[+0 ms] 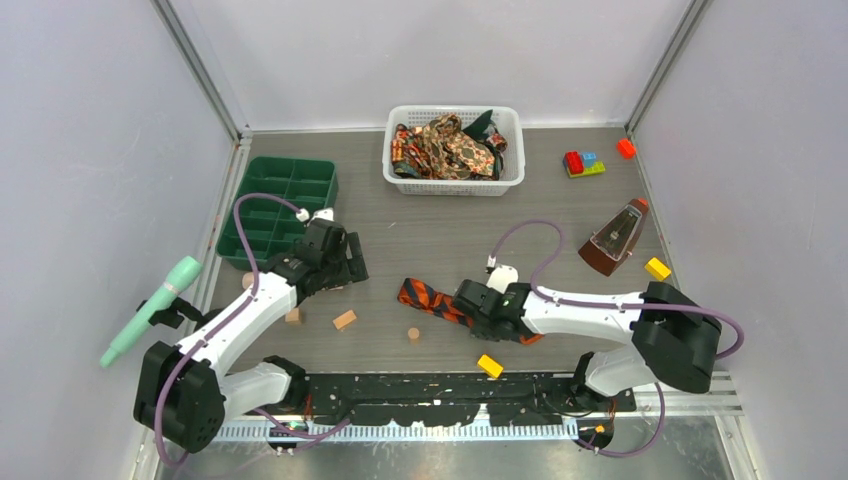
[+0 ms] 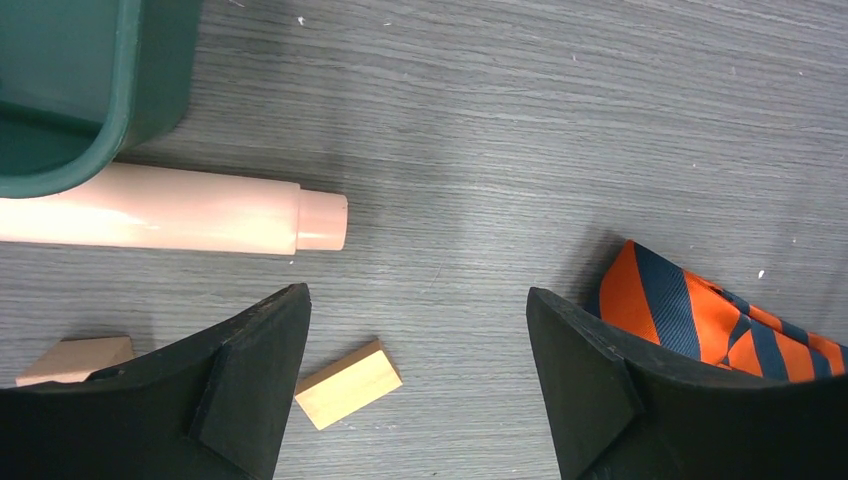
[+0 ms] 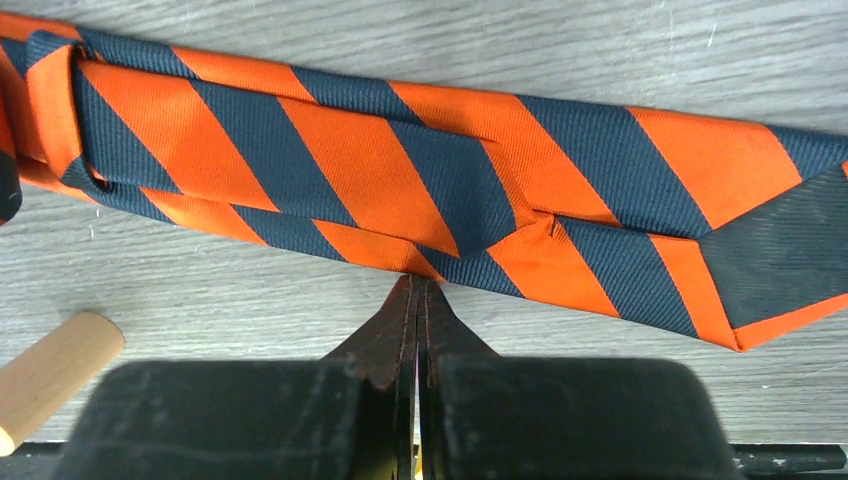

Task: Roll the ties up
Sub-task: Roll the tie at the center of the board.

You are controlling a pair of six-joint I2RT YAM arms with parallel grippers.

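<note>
The orange-and-dark striped tie (image 1: 425,298) lies flat on the grey table in front of the right arm; in the right wrist view it (image 3: 400,170) is folded over itself, pointed end to the right. My right gripper (image 1: 470,300) is shut, its tips (image 3: 415,285) touching the tie's near edge. My left gripper (image 1: 345,262) is open and empty, hovering left of the tie's end (image 2: 700,310); between its fingers (image 2: 418,330) a small wooden block shows on the table below. Paisley ties (image 1: 450,145) and a dark green tie (image 1: 480,125) are heaped in the white basket (image 1: 455,185).
A green compartment tray (image 1: 280,200) stands at the back left. Wooden blocks (image 1: 344,319) (image 2: 348,384), a pink cylinder (image 2: 180,210) and a wooden dowel (image 3: 50,375) lie near the grippers. A metronome (image 1: 612,240), yellow blocks (image 1: 489,365) and toy bricks (image 1: 583,163) sit to the right.
</note>
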